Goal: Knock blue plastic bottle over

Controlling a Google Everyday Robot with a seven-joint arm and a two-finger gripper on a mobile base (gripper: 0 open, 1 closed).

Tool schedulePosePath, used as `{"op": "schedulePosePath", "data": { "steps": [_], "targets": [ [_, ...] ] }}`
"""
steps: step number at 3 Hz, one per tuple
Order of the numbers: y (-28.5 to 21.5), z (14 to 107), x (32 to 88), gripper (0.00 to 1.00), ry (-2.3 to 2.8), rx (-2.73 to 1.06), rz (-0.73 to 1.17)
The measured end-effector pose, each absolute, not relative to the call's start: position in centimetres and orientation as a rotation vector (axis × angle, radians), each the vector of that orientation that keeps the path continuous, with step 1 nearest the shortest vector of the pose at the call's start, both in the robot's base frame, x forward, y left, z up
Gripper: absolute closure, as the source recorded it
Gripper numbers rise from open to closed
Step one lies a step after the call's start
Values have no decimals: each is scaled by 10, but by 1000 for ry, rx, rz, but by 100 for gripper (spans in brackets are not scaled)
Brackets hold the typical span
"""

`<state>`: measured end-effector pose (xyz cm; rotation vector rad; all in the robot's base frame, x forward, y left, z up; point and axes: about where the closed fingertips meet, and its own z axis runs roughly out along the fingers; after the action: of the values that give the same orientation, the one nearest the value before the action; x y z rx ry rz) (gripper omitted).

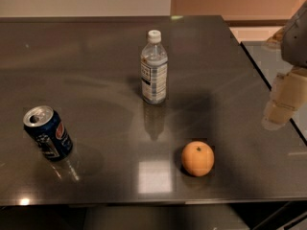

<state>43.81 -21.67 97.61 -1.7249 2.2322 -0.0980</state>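
Note:
The blue plastic bottle (154,68) stands upright near the middle of the dark table (96,56). It is clear and bluish, with a white cap and a white label with dark print. My gripper (282,104) hangs at the right edge of the view, above the table's right edge. It is well to the right of the bottle and does not touch it.
A blue soda can (48,133) stands at the front left with its top open. An orange (197,158) lies at the front, right of the middle. A second dark surface (268,61) adjoins at the right. A wall runs behind the table.

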Motion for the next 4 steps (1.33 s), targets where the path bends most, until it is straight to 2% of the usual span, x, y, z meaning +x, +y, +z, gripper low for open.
{"op": "schedulePosePath", "data": {
  "steps": [1,4],
  "targets": [
    [-217,976,438,0,2232,-1725,-98],
    [-190,983,485,0,2200,-1541,62]
  ]
}}
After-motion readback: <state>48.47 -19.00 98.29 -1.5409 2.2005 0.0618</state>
